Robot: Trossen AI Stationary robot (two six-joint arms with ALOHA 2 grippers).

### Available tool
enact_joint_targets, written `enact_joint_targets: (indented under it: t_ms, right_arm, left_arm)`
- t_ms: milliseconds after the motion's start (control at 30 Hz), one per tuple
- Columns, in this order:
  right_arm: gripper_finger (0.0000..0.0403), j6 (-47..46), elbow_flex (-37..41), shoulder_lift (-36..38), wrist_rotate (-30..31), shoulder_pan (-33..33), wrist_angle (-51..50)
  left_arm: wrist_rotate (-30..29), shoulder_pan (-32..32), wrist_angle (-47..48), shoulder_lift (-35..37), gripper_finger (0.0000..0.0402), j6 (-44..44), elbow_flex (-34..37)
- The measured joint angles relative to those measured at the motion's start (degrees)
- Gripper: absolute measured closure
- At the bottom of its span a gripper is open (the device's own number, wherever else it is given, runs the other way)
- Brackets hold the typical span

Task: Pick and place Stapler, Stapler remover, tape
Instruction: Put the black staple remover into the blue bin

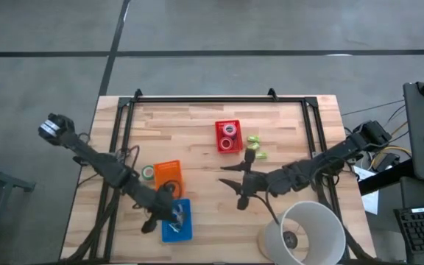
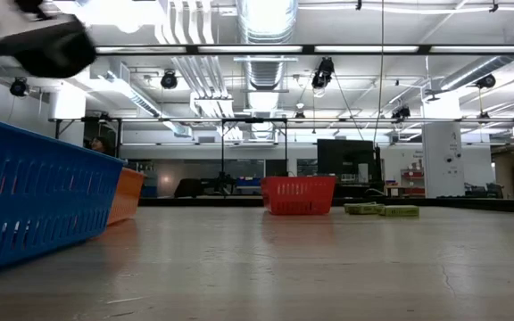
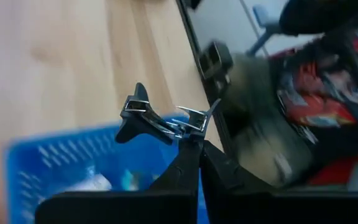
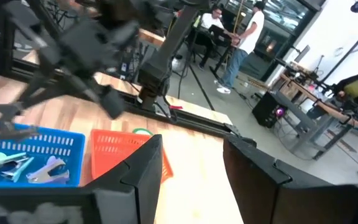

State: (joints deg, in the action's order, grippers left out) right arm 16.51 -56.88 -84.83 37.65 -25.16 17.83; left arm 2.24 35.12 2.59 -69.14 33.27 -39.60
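My left gripper (image 3: 194, 148) is shut on a black stapler remover with metal claws (image 3: 157, 121). It hangs over the left rim of the blue basket (image 1: 177, 221), near the table's front. Other removers (image 4: 27, 167) lie in that basket. My right gripper (image 1: 238, 185) hovers open over the middle of the table and holds nothing. Two tape rolls (image 1: 228, 137) lie in the red basket (image 1: 218, 138). A green tape roll (image 1: 148, 172) lies flat on the table beside the orange basket (image 1: 168, 174). The stapler is out of view. My left gripper pinches the stapler remover at its metal claw end (image 3: 190, 127) between the tips of its two fingers. The fingers slant downward toward the table's near edge. The black handle end (image 3: 132, 121) sticks out sideways from the fingers. The remover is lifted clear, above the blue basket.
A big white cylinder (image 1: 305, 232) stands at the near right corner. Three small green boxes (image 1: 255, 147) lie to the right of the red basket. A black frame rail (image 1: 219, 101) runs round the table's edges. People stand in the room beyond the table.
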Motion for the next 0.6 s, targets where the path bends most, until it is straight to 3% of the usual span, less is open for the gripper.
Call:
enact_joint_targets:
  t_ms: [167, 300, 600]
  right_arm:
    - [0.0248, -0.04, 0.0, -0.01, -0.04, 0.3, 0.09]
    - [0.0252, -0.04, 0.0, 0.01, -0.04, 0.43, 0.11]
    - [0.0251, -0.7, 0.02, -0.01, -0.06, 0.56, 0.0]
  left_arm:
    - [-1.7, 4.95, 0.25, -3.51, 0.0391, 11.01, 1.57]
    - [-2.78, 5.48, 0.52, -5.97, 0.0388, 19.06, 3.09]
    - [-7.95, 5.2, 0.45, -6.36, 0.0366, 21.19, 3.28]
